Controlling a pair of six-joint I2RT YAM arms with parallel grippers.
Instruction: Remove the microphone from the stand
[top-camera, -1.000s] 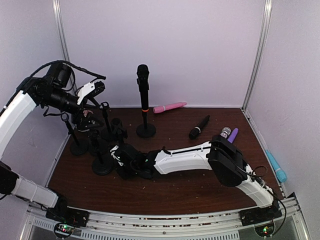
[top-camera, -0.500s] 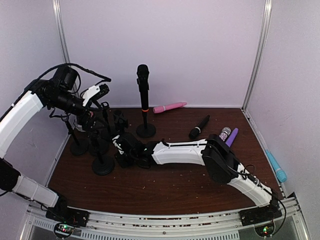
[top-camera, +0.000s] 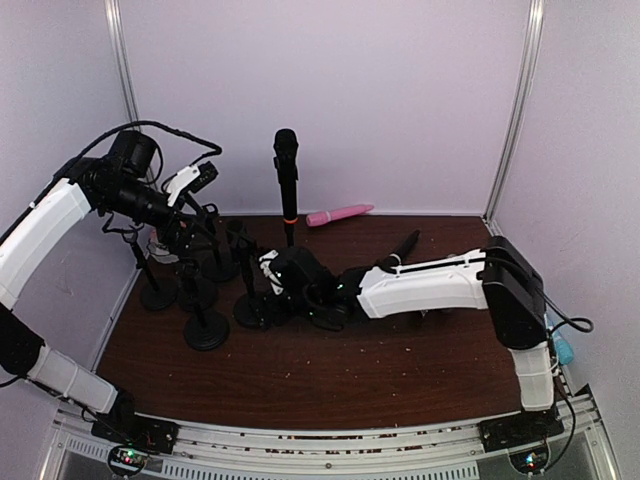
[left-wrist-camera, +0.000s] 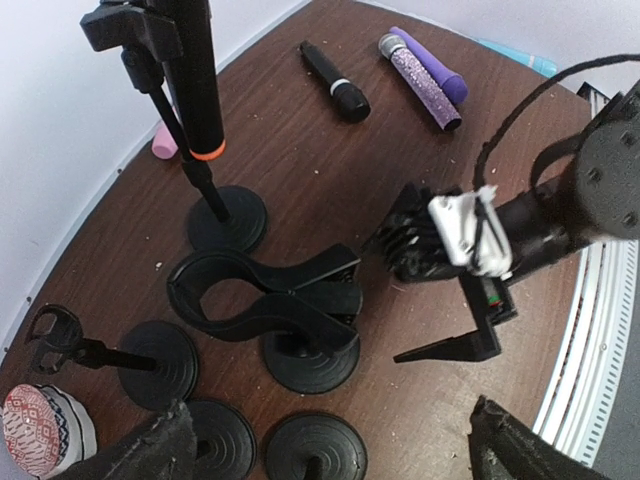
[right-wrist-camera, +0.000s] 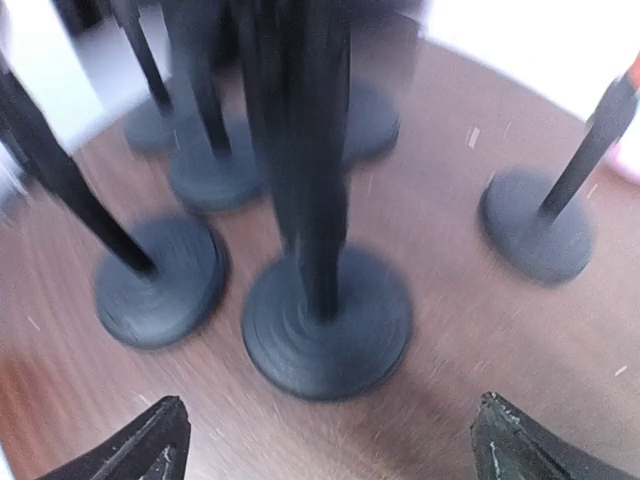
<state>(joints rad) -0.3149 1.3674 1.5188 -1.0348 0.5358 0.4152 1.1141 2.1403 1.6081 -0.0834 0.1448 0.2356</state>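
Microphone (top-camera: 286, 165) upright on stand (left-wrist-camera: 228, 218), apparently free

Top external: high, near side, facing the far wall.
Left wrist: raised at left, looking down on stand bases (left-wrist-camera: 310, 365).
Right wrist: low, close, same stand bases.

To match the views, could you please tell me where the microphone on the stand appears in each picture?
Top external: microphone upright at back centre.
Left wrist: top left, upright.
Right wrist: its orange ring shows at the top right edge, with the stand below.
Shared landmark: that orange ring.
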